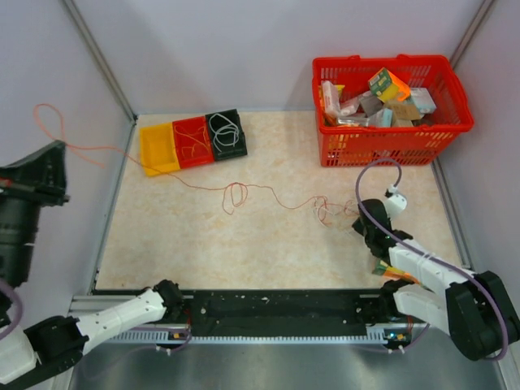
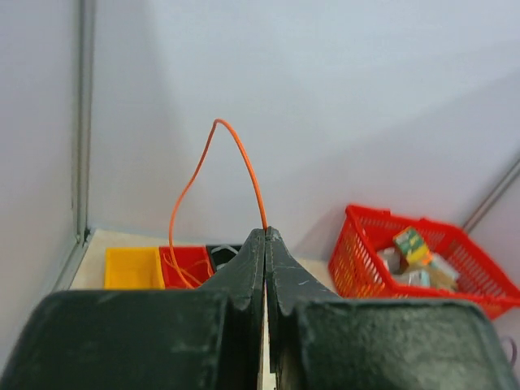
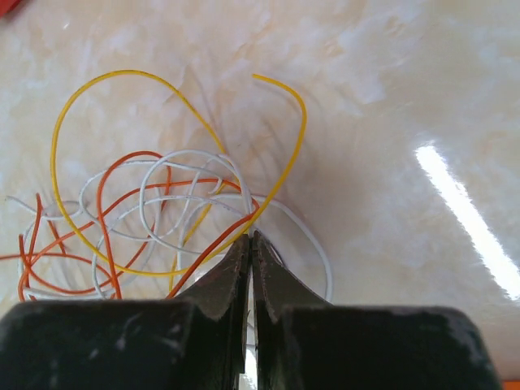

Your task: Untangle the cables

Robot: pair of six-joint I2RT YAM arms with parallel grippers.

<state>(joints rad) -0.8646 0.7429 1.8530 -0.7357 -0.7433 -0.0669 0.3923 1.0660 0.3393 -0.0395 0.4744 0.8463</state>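
**Top view.** The left pincer [image 1: 54, 156] is held up off the left side of the desk [image 1: 268, 256], close to the side wall. From here I cannot tell how its jaws stand. An orange cable [image 1: 203, 188] runs from a loop beside that pincer, past the trays [image 1: 158, 148], and across the desk to a tangle [image 1: 329, 213] on the right side. The right pincer [image 1: 359, 223] is down at the tangle's right edge. The trays are yellow, red and black, and sit side by side in the back left corner. The black one holds a white coil [image 1: 227, 130] and the red one holds thin orange-red strands. A red basket [image 1: 382, 146] filled with boxes stands at the back right.

**Left wrist.** The left pincer [image 2: 266, 237] has its jaws pressed fully together, nipping the orange cable [image 2: 236, 150] at the tips. The cable rises from there in a narrow arch and drops toward the red tray. The trays [image 2: 134, 268] and the basket [image 2: 366, 260] show beyond.

**Right wrist.** The right pincer [image 3: 250, 242] is closed tight at the near edge of the tangle [image 3: 154, 211], a snarl of orange, white and yellow strands lying on the desk [image 3: 390, 97]. An orange strand runs straight into the tips. A white strand passes close by, and I cannot tell whether it is caught too.
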